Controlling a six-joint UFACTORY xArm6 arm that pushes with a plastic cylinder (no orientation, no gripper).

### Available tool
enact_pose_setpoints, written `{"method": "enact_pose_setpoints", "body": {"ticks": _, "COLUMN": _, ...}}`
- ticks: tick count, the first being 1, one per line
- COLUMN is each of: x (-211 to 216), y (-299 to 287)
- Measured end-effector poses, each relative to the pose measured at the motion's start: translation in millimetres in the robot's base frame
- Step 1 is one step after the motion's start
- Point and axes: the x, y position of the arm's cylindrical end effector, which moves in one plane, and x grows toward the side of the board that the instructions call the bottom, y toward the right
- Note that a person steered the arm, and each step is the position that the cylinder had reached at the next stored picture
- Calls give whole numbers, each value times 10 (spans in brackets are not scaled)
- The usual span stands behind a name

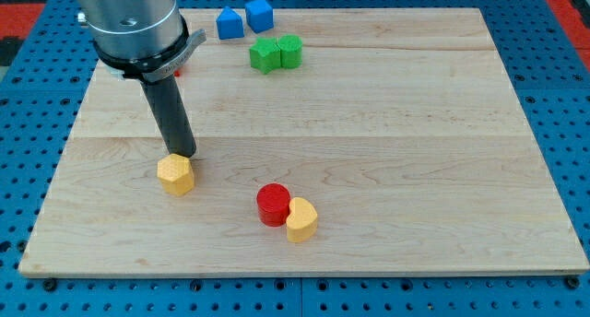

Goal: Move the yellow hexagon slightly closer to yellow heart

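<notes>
The yellow hexagon [175, 175] sits on the wooden board at the view's lower left. The yellow heart [301, 219] lies to its right, lower middle, touching a red cylinder [273, 205] on the heart's upper left. My tip [182, 155] is at the hexagon's top edge, touching or nearly touching it from the view's top side. The rod rises from there to the arm's grey body at the view's top left.
Two blue blocks [230, 23] [259, 14] stand at the board's top edge. Two green blocks [266, 54] [289, 51] sit together just below them. A small red piece [178, 70] shows partly behind the arm. The wooden board [415, 142] lies on a blue pegboard.
</notes>
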Motion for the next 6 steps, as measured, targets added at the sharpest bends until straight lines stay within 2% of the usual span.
{"method": "enact_pose_setpoints", "body": {"ticks": 1, "x": 87, "y": -280}}
{"method": "enact_pose_setpoints", "body": {"ticks": 2, "x": 426, "y": -143}}
{"method": "enact_pose_setpoints", "body": {"ticks": 3, "x": 580, "y": 561}}
{"method": "enact_pose_setpoints", "body": {"ticks": 4, "x": 697, "y": 623}}
{"method": "enact_pose_setpoints", "body": {"ticks": 5, "x": 151, "y": -270}}
{"method": "enact_pose_setpoints", "body": {"ticks": 6, "x": 709, "y": -663}}
